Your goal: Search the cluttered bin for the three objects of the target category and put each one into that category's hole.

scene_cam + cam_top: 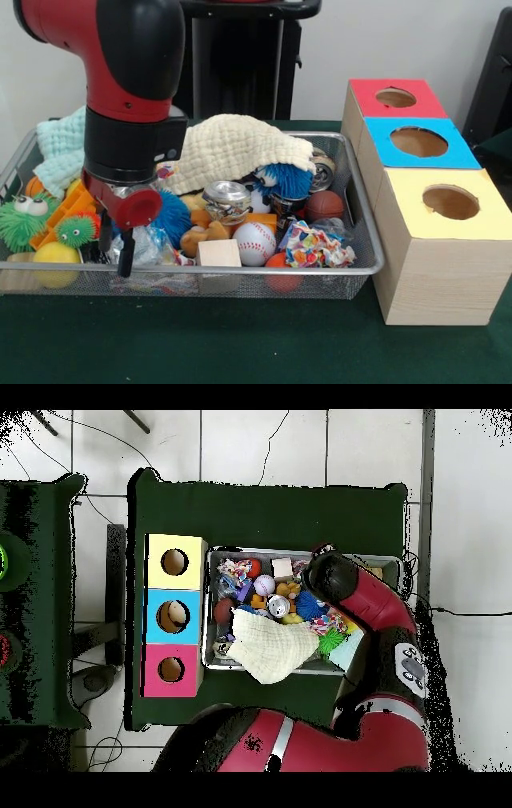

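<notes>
My gripper [118,250] is at the front rim of the wire bin [364,240] at its left end, over a clear plastic bag [148,244], between a green fuzzy ball [76,230] and a blue fuzzy ball [171,218]. It holds nothing. A baseball [254,242], a wooden block [218,253], a silver can [226,198] and a small brown ball [324,206] lie in the middle and right of the bin. Beside the bin stand three boxes with holes: red [396,98], blue [418,142] and yellow [450,202]. In the overhead view the arm [345,582] covers the gripper.
A cream cloth [240,148] drapes over the back of the clutter and a mint cloth [60,148] lies at the back left. A yellow ball [56,258], a green toy with eyes [22,220] and a colourful wrapper [314,246] sit near the front rim.
</notes>
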You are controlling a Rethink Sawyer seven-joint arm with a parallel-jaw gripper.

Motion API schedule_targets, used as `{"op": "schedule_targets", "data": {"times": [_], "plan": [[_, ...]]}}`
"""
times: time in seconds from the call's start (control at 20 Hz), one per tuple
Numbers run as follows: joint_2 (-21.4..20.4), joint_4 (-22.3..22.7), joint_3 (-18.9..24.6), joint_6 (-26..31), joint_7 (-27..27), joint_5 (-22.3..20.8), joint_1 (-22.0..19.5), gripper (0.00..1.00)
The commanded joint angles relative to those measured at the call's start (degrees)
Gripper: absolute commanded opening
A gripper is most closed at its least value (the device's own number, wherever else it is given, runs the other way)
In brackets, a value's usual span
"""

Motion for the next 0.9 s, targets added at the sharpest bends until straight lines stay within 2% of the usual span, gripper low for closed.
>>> {"op": "schedule_targets", "data": {"times": [0.05,0.25,0.45,0.9], "plan": [[-6.48,6.56,2.70,5.43,5.87,-1.57,1.09,1.00],[-8.93,8.06,1.65,7.28,6.13,-1.55,1.90,1.00],[-10.06,10.54,2.11,5.73,6.65,-1.33,2.02,1.00],[-7.16,10.93,2.71,2.87,7.09,-1.53,2.69,1.00]]}}
